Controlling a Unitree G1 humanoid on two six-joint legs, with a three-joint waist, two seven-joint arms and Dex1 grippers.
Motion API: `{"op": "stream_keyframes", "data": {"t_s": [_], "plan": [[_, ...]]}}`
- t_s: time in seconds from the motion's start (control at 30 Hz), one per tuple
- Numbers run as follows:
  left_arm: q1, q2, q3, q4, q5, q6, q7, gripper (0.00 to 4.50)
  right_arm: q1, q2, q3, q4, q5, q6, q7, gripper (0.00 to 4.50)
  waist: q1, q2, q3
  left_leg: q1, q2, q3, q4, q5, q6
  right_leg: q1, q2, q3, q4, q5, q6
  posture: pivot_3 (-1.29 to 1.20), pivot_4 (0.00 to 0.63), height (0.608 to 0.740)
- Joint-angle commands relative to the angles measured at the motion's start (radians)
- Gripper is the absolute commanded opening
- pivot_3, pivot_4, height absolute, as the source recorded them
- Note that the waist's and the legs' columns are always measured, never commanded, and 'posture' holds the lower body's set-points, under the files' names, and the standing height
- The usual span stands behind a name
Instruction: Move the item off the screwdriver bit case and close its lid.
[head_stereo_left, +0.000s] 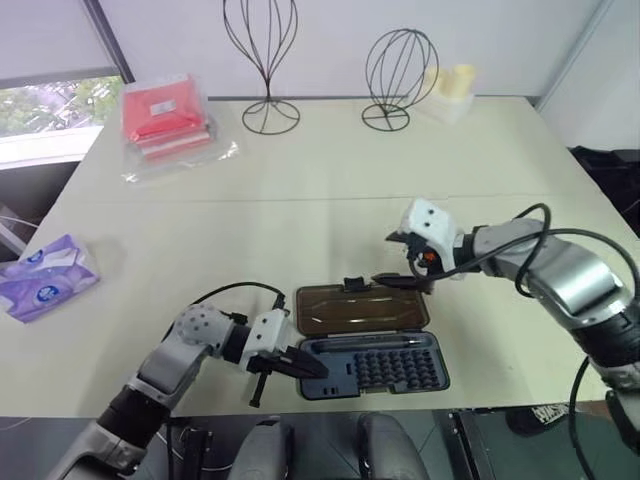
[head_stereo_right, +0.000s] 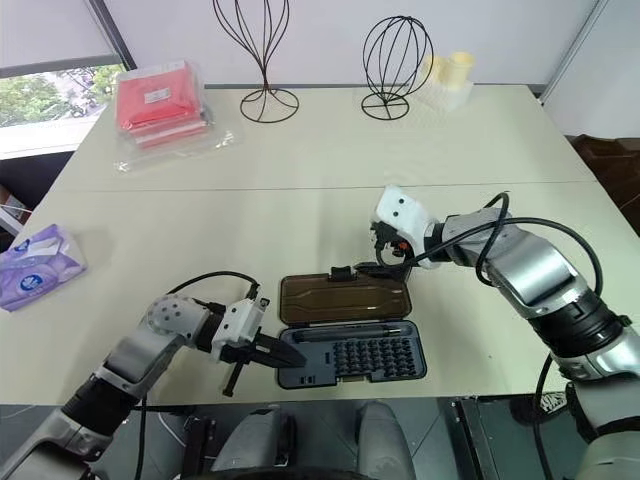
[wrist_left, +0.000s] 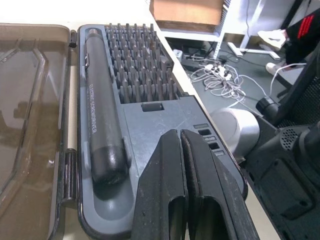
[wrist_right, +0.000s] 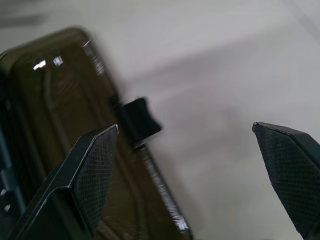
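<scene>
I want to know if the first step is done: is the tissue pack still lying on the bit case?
No: the tissue pack lies on the table's far left edge, well apart from the open bit case.

The screwdriver bit case (head_stereo_left: 372, 366) lay open near the table's front edge — a flat dark blue-grey tray with rows of small bits and a black driver along its far side. Its lid (head_stereo_left: 358, 308), smoky-brown and translucent, lay flat behind the tray, latch tab pointing away. The purple-and-white tissue pack (head_stereo_left: 45, 277) rested well apart — by the table's left edge.
</scene>
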Motion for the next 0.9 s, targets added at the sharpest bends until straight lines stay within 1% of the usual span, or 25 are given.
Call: {"op": "stream_keyframes", "data": {"t_s": [0.03,0.17,0.33,0.43,0.47,0.5,0.53,0.6,0.63,0.67,0.77,0.9], "plan": [[0.024,0.003,-0.01,0.029,0.054,0.01,0.042,0.09,-0.013,0.031,0.002,0.071,-0.084,-0.078,0.06,4.5,0.001,0.0,0.0,0.0,0.0,0.0,0.0,0.0,0.0,0.0,0.0,0.0,0.0,0.0,0.0,0.0,0.15,0.74],[0.034,0.005,-0.007,0.019,0.055,0.008,0.05,0.09,-0.026,0.087,0.01,0.192,-0.165,-0.138,0.102,4.5,0.0,0.0,0.0,0.002,0.0,0.0,0.0,0.0,0.0,0.001,0.0,0.0,0.0,0.0,0.0,0.0,0.15,0.74],[0.045,0.009,-0.004,0.011,0.054,0.002,0.059,0.09,-0.029,0.128,-0.001,0.264,-0.232,-0.178,0.147,4.5,0.0,0.0,0.0,0.003,0.0,0.0,0.0,0.0,0.0,0.002,0.0,0.0,0.001,0.0,0.0,0.0,0.15,0.74],[0.045,0.01,-0.003,0.009,0.053,0.0,0.064,0.0,-0.022,0.138,0.002,0.284,-0.263,-0.199,0.175,3.65,0.0,0.001,0.0,0.004,0.0,0.0,0.0,0.0,0.0,0.002,0.0,0.0,0.001,0.0,0.0,0.0,0.15,0.74],[0.045,0.011,-0.002,0.008,0.053,-0.001,0.066,0.0,-0.019,0.14,0.004,0.287,-0.27,-0.205,0.186,3.19,0.0,0.001,0.0,0.004,0.0,0.0,-0.001,0.0,0.0,0.003,0.0,0.0,0.001,0.0,0.0,0.0,0.15,0.74],[0.046,0.011,-0.002,0.008,0.054,-0.002,0.068,0.0,-0.016,0.143,0.003,0.287,-0.273,-0.206,0.198,2.61,-0.001,0.001,0.0,0.006,0.0,0.0,-0.001,0.0,0.0,0.005,0.0,0.0,0.001,0.0,0.0,0.0,0.15,0.74],[0.047,0.012,-0.002,0.007,0.054,-0.003,0.07,0.0,-0.013,0.146,0.001,0.287,-0.277,-0.206,0.207,2.2,-0.001,0.0,0.0,0.007,0.0,0.0,-0.001,0.0,0.0,0.007,0.0,0.0,0.0,0.0,0.0,0.0,0.15,0.74],[0.047,0.013,0.0,0.008,0.056,-0.005,0.075,0.0,-0.008,0.15,-0.003,0.285,-0.288,-0.207,0.217,1.08,-0.002,0.0,0.0,0.009,0.0,0.0,-0.001,0.0,0.0,0.008,0.0,0.0,0.0,0.0,0.0,0.0,0.15,0.74],[0.046,0.012,0.003,0.009,0.055,-0.003,0.079,0.0,-0.007,0.152,-0.004,0.286,-0.295,-0.209,0.22,0.71,-0.002,0.001,0.0,0.009,0.0,0.0,-0.001,0.0,0.0,0.008,0.0,0.0,0.0,0.0,0.0,0.0,0.15,0.74],[0.045,0.012,0.005,0.01,0.054,-0.002,0.081,0.0,-0.005,0.154,-0.005,0.286,-0.3,-0.211,0.223,0.07,-0.002,0.0,0.0,0.01,0.0,0.0,-0.001,0.0,0.0,0.009,0.0,0.0,0.0,0.0,0.0,0.0,0.15,0.74],[0.043,0.013,0.008,0.011,0.054,-0.003,0.084,0.0,-0.004,0.165,-0.012,0.291,-0.317,-0.209,0.232,0.02,-0.003,0.0,-0.001,0.014,0.002,-0.001,-0.001,0.0,0.0,0.013,0.002,-0.001,0.0,0.0,0.0,0.0,0.15,0.74],[0.037,0.016,0.014,0.024,0.058,-0.01,0.084,0.0,-0.001,0.179,-0.004,0.301,-0.342,-0.22,0.239,0.02,-0.003,0.0,-0.001,0.014,0.002,-0.001,-0.001,0.0,0.0,0.014,0.002,0.0,0.0,0.0,0.0,0.0,0.15,0.74]]}}
